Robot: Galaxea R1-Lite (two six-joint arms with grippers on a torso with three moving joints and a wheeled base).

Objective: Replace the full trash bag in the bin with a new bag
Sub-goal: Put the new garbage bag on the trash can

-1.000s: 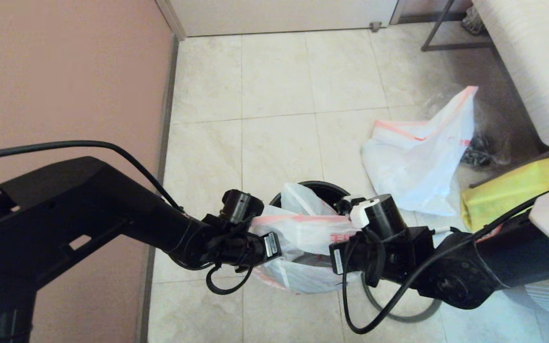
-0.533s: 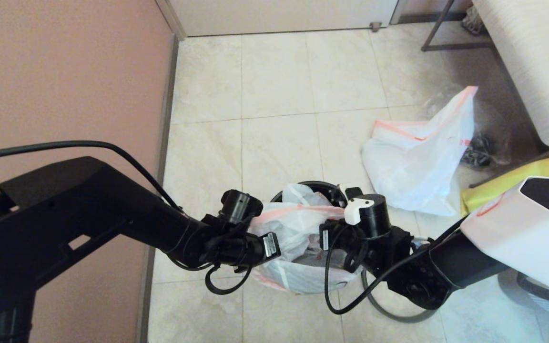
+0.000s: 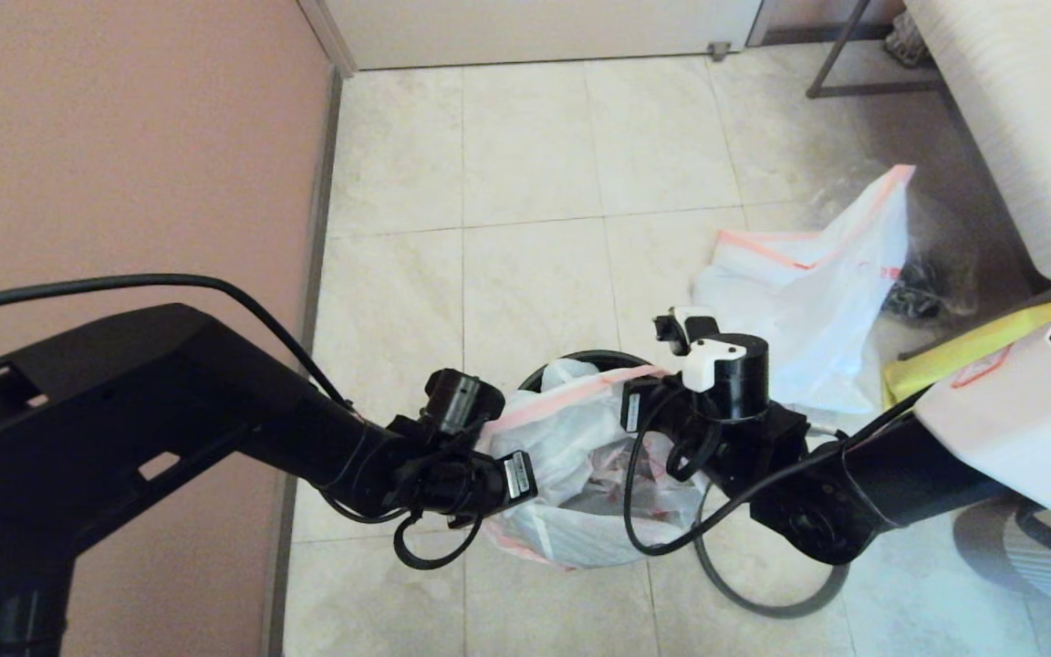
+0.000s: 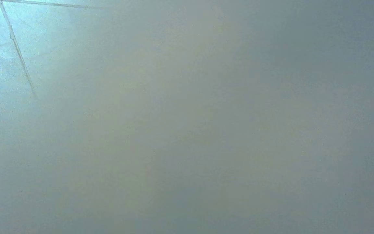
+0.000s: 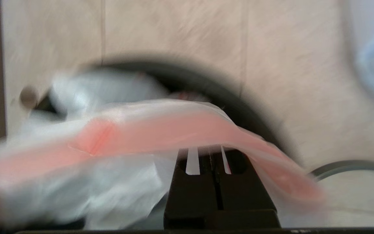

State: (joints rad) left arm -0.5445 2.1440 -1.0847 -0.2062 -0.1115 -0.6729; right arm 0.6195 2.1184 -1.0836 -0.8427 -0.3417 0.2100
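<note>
**The thin hem may slip or tear**

The right hand is clenched on the pink hem of the new bag, over the bin. For the left hand, beside the bag, I cannot tell. A strong pull may tear the plastic

A: Where does the head view sit?
B: High above, looking forward and down over both arms at the bin on the tiled floor.
A: The wrist views?
B: The right looks close along its fingers at the pink-hemmed new bag and bin rim, shared with the head view; the left is pressed against a pale surface.
</note>
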